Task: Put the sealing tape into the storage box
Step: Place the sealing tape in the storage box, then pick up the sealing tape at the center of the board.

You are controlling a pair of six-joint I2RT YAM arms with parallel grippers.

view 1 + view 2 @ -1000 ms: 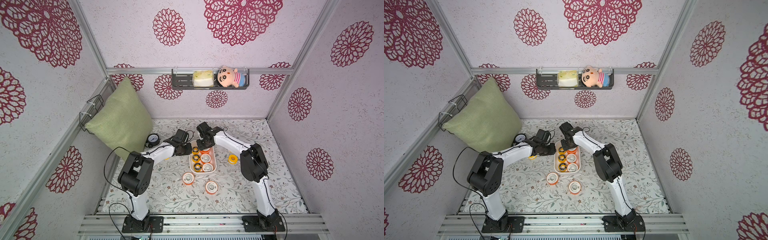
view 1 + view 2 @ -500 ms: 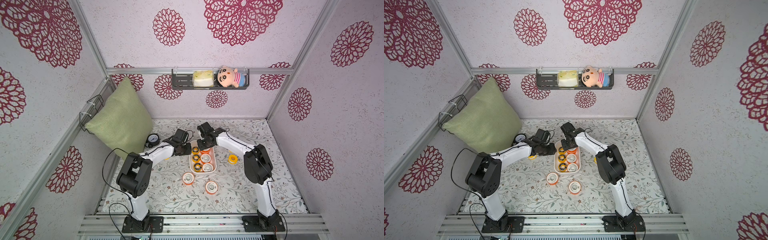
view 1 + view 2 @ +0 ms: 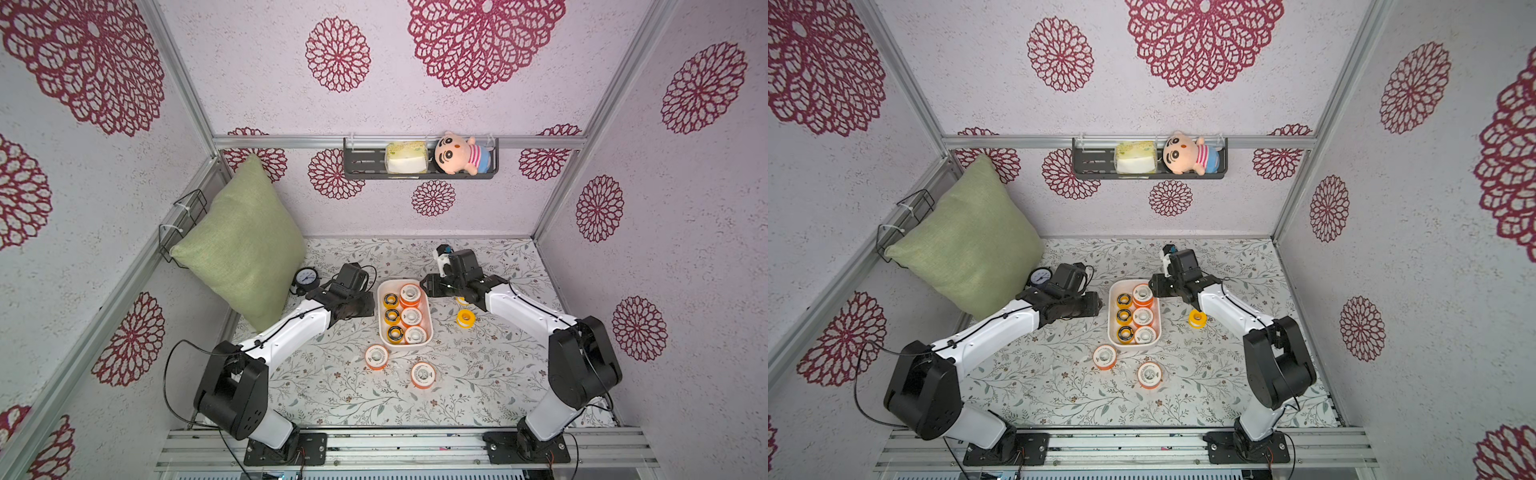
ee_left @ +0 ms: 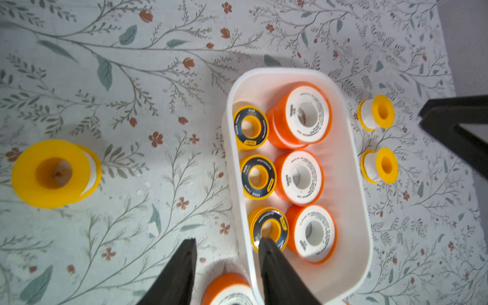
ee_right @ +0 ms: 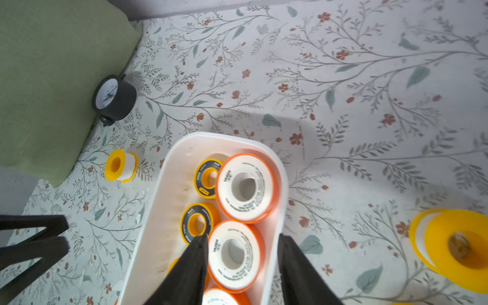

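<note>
Storage box (image 4: 346, 184): white plastic, glossy, smooth.
Orange spools (image 4: 307, 116): smooth plastic rims; white faces matt, printed.
Yellow spools (image 4: 52, 174): smooth plastic, slight sheen; some faces dark, glossy.
Cushion (image 3: 245, 245): green woven cloth, coarse weave.
Table cover (image 4: 118, 92): floral print, matt.
Gauge (image 5: 126, 97): black casing, dull sheen.
Walls (image 3: 257, 83): rough, grainy finish.
Frame rails (image 3: 291, 142): bare metal, satin.
Doll (image 3: 453, 154): soft plush.

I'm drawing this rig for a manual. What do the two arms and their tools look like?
The left arm and right arm have white tube links between chunky black joint housings, on black base plates. Thin black cables loop along them. The left tool and right tool each end in two matte black tapering fingers.
</note>
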